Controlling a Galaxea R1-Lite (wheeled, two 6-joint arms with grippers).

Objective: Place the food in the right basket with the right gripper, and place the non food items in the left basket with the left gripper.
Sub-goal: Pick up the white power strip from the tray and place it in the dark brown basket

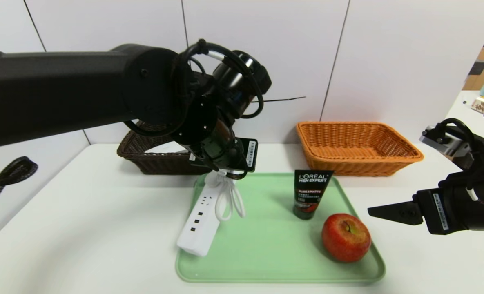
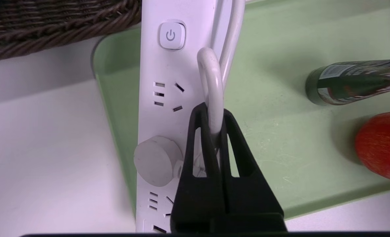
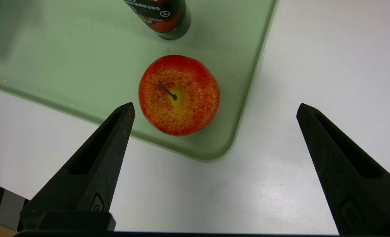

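A white power strip (image 1: pixel 199 222) (image 2: pixel 162 98) hangs lifted over the left side of the green tray (image 1: pixel 274 253), its near end over the rim. My left gripper (image 1: pixel 222 173) (image 2: pixel 212 113) is above the strip's middle, shut on a loop of its white cord (image 1: pixel 230 200) (image 2: pixel 211 82). A dark L'Oreal tube (image 1: pixel 310 194) (image 3: pixel 163 16) stands upright mid-tray. A red apple (image 1: pixel 346 237) (image 3: pixel 179 95) sits in the near right corner. My right gripper (image 1: pixel 389 212) (image 3: pixel 216 107) hovers open and empty just right of the apple, off the tray. The dark brown left basket (image 1: pixel 143 159) and the orange right basket (image 1: pixel 356 147) stand behind the tray.
The white table (image 1: pixel 82 228) runs up to a white panelled wall just behind the baskets. A black cable loop (image 1: pixel 5 179) hangs at the far left. My left arm's links (image 1: pixel 82 90) cross above the table and partly hide the brown basket.
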